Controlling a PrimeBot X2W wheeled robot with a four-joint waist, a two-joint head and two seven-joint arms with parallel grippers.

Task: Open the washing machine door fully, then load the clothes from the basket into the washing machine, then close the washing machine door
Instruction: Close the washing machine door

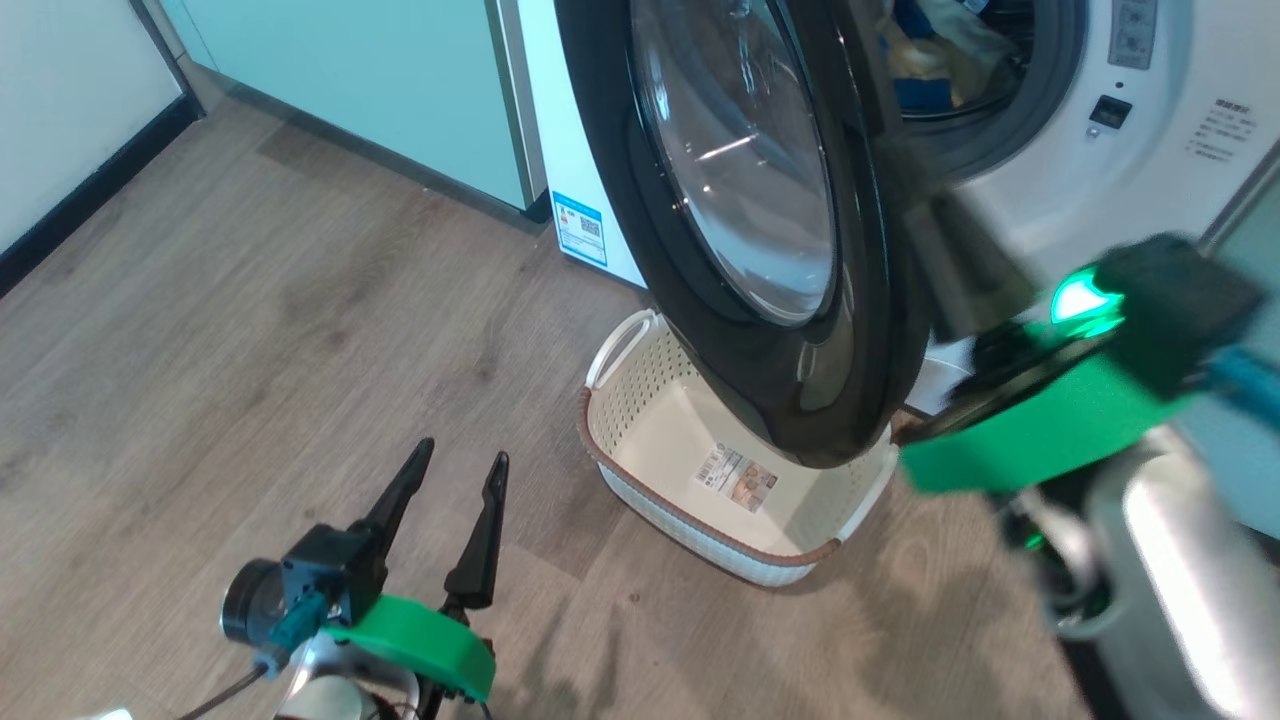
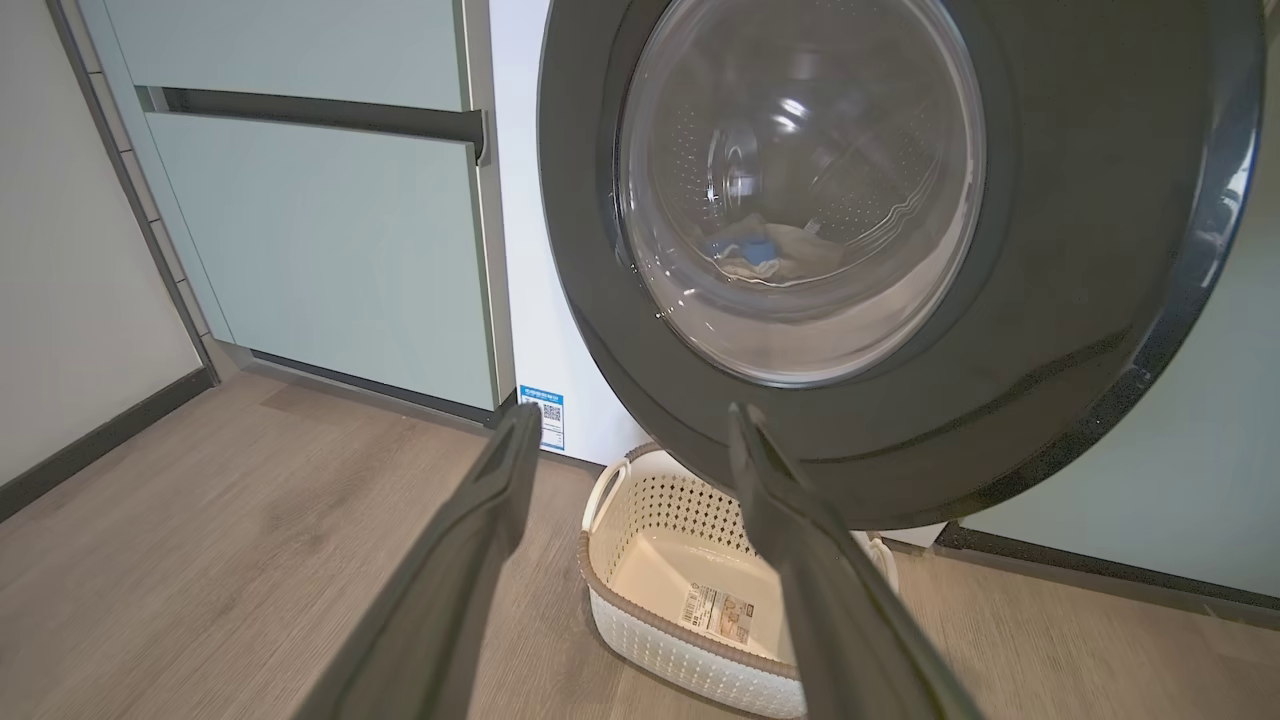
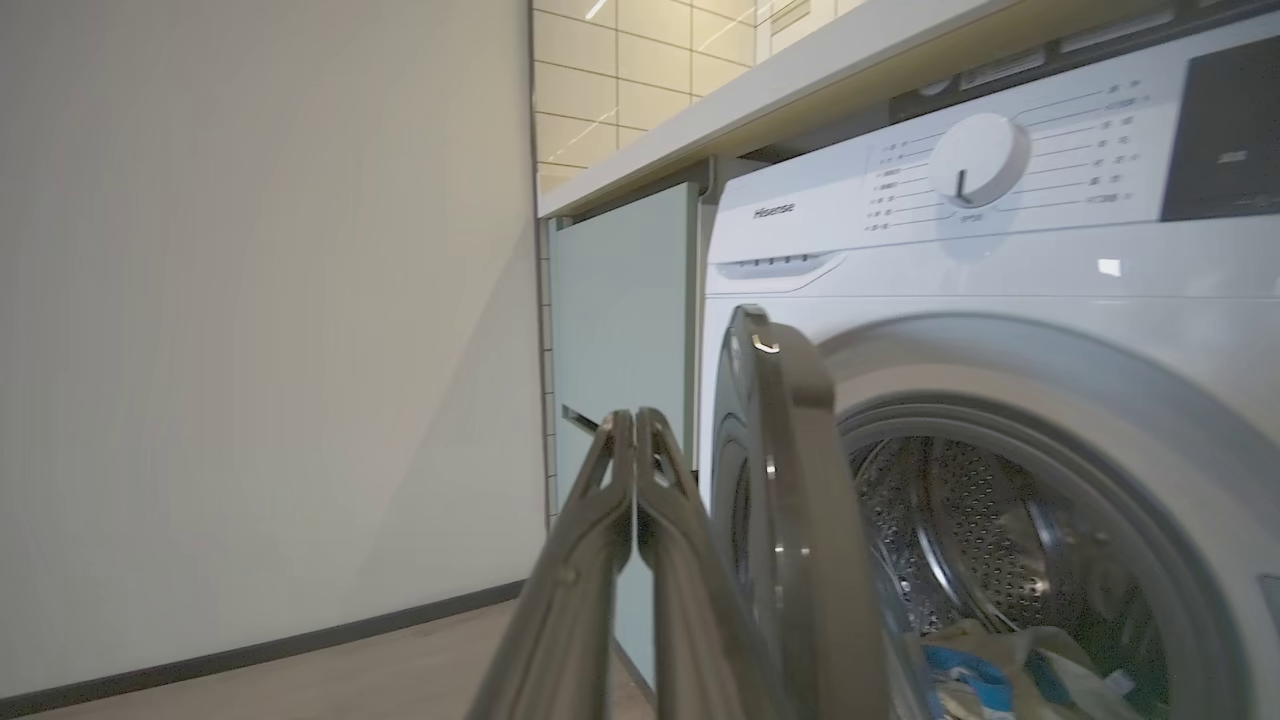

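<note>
L tool point(image 1: 464, 450) wide, R tool point(image 3: 634, 416) closed

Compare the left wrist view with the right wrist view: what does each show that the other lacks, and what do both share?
Left wrist view: the basket on the floor, a blue sticker, the open left gripper. Right wrist view: the dial, wall tiles, the shut right gripper. Both: the open door and clothes inside the washer.

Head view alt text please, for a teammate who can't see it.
The washing machine door stands open above the empty basket on the floor; the clothes lie inside the washing machine. The left gripper is open at lower left.
</note>
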